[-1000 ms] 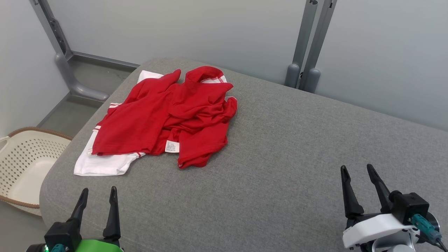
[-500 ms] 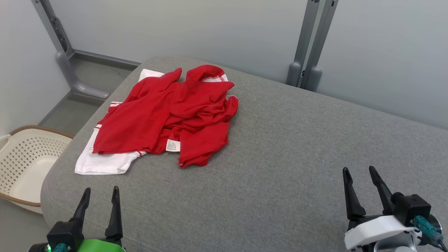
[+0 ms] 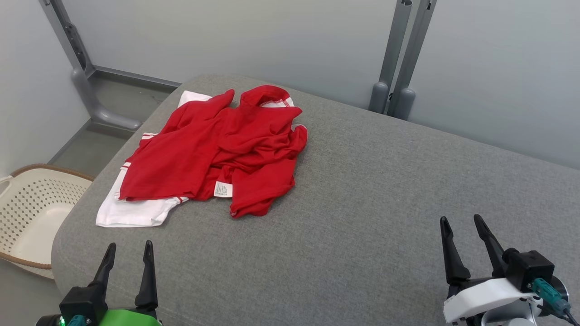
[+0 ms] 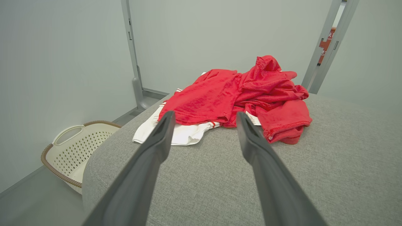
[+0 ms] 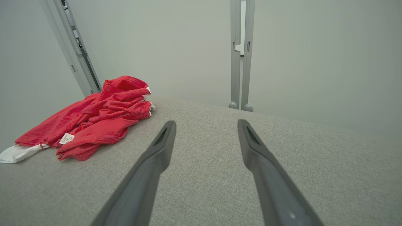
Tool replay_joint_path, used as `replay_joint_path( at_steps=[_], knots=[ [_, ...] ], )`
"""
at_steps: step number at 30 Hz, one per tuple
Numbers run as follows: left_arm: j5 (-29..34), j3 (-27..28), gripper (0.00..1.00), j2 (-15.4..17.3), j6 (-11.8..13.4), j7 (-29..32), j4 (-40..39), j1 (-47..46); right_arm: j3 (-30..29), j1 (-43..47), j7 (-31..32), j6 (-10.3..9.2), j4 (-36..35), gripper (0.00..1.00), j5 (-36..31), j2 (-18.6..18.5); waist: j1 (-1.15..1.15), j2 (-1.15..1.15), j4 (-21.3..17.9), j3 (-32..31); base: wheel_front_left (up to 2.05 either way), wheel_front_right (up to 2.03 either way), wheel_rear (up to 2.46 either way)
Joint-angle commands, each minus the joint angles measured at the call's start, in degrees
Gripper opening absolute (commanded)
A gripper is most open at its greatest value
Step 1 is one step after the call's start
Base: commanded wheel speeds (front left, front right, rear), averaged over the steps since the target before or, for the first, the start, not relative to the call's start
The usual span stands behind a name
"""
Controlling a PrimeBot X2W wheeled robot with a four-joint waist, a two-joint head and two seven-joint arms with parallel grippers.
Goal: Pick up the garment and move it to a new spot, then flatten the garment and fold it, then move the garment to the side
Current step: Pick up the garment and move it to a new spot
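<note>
Nothing is changing over the last second: I am keeping my left gripper [image 3: 129,245] and right gripper [image 3: 461,219] wide and empty. The garment [image 3: 217,149] is lying crumpled at the cushion's [image 3: 362,203] far left, so step 1 is pending.

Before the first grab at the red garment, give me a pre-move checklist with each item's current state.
1. The left gripper open, holding nothing: ok.
2. The right gripper open, holding nothing: ok.
3. The red garment in full view, apart from both grippers: ok.
4. The red garment lying alone: not ok; it overlaps a white cloth.
5. The white cloth a separate piece: cannot tell.
6. Bare stretch of grey cushion toward the right gripper for a new spot: ok.
</note>
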Motion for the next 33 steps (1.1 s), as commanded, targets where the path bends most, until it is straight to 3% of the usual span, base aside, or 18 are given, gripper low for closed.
replay_joint_path(
  at_steps=[1, 33],
  knots=[
    [0.24, -0.09, 1.00, 0.02, -0.13, -0.18, -0.07, -0.24, 0.01, -0.12, -0.18, 0.02, 0.09, 1.00, 0.49, -0.25, 0.00, 0.00, -0.03, -0.05, 0.00, 0.00, 0.00],
    [-0.20, -1.12, 1.00, 0.99, -0.13, -0.18, 0.98, -1.08, -0.93, 1.47, -0.18, 0.02, -0.37, 1.00, 0.54, 0.40, 0.00, 0.00, -0.55, -0.67, 0.00, 0.00, 0.00]
  ],
)
